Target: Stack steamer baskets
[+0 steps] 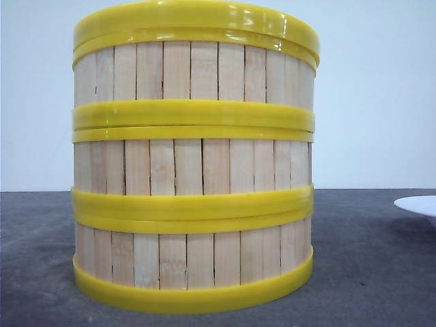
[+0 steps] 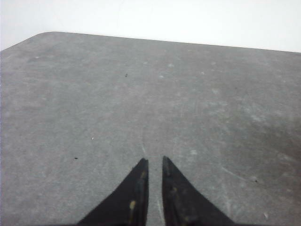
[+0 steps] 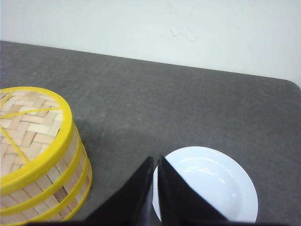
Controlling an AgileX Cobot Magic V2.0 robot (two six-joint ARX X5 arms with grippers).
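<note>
Three steamer baskets (image 1: 194,160) stand stacked in one column on the grey table, filling the middle of the front view. The right wrist view shows the same stack (image 3: 40,155) from above, with a woven bamboo top. My right gripper (image 3: 155,160) is shut with nothing in it, hovering apart from the stack and over the rim of the white plate (image 3: 221,183). In the left wrist view my left gripper (image 2: 154,160) is shut and holds nothing, above bare table. Neither gripper shows in the front view.
The flat white plate (image 1: 419,204) lies on the table to the right of the stack. A white wall rises behind the grey table (image 2: 141,94), whose rounded far corners show in both wrist views.
</note>
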